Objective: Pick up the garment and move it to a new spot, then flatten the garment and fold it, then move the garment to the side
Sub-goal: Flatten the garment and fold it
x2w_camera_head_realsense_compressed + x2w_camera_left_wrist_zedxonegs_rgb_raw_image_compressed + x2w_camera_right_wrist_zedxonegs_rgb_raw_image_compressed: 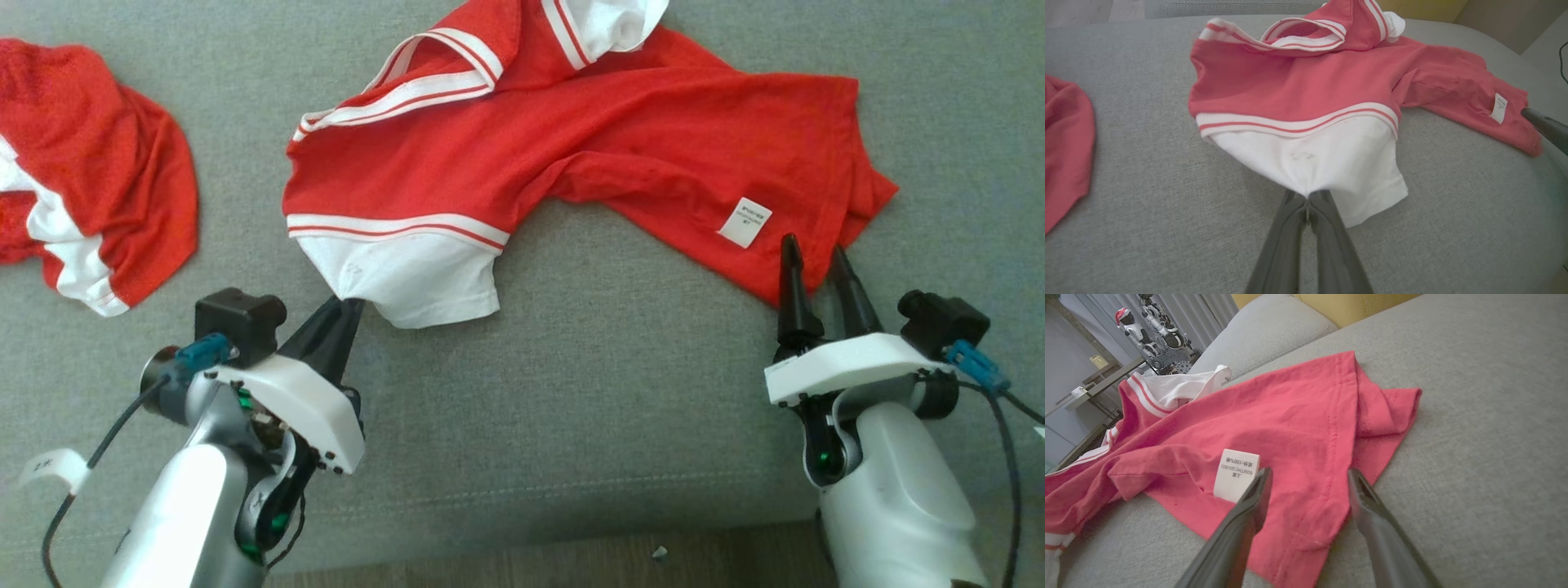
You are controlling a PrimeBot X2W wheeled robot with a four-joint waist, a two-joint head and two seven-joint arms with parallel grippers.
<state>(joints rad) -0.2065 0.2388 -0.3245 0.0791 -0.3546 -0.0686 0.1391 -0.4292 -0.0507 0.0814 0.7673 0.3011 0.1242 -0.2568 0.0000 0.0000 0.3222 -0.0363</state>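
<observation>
Head view: red garment [571,139] with white-striped trim lies spread and rumpled on the grey sofa cushion [612,367]. Its white care label [744,221] faces up near the hem. Left claw [347,306] sits far left of the label, pinched tight on the tip of the white sleeve [416,282]. Right claw [816,253] is just right of and below the label, fingers apart, tips at the red hem. A second red garment [90,163] lies bunched far left of the label, apart from the first.

Left wrist view: left claw [1306,196] is closed on the white sleeve [1323,163] edge, fabric gathered at the tips. The garment [1298,85] runs away toward the label [1499,108]. A dark finger [1545,128] of the other claw is just right of the label.

Right wrist view: right claw [1308,473] stands wide, holding nothing. Its one finger overlaps the label [1236,473]; the other is over the hem to the label's right. Red cloth [1290,416] lies between the fingers, flat on the cushion [1474,416].
</observation>
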